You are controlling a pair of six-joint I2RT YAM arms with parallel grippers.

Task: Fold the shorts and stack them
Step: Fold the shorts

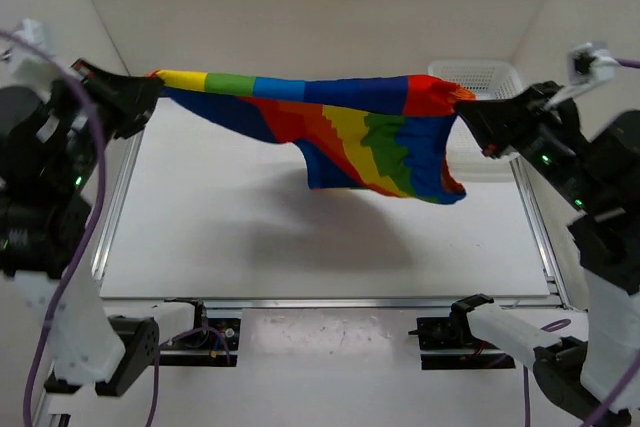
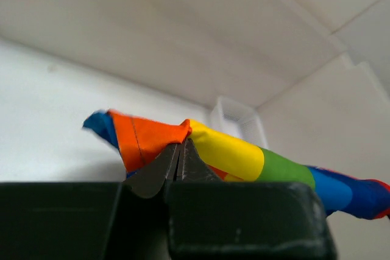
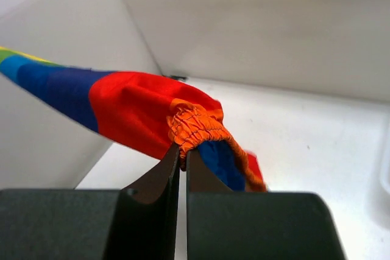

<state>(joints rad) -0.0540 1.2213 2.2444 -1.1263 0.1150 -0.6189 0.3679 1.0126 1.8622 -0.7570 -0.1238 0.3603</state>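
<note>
The rainbow-striped shorts [image 1: 360, 132] hang stretched in the air between my two grippers, well above the white table. My left gripper [image 1: 148, 97] is shut on the orange and yellow end of the shorts [image 2: 183, 141]. My right gripper [image 1: 466, 112] is shut on the gathered orange waistband [image 3: 192, 129] at the red end. The lower part of the shorts droops at the middle right and casts a shadow on the table.
A white mesh basket [image 1: 490, 77] stands at the back right corner, behind the right gripper. It also shows in the left wrist view [image 2: 241, 120]. Metal rails [image 1: 535, 232] run along the table's left, right and near edges.
</note>
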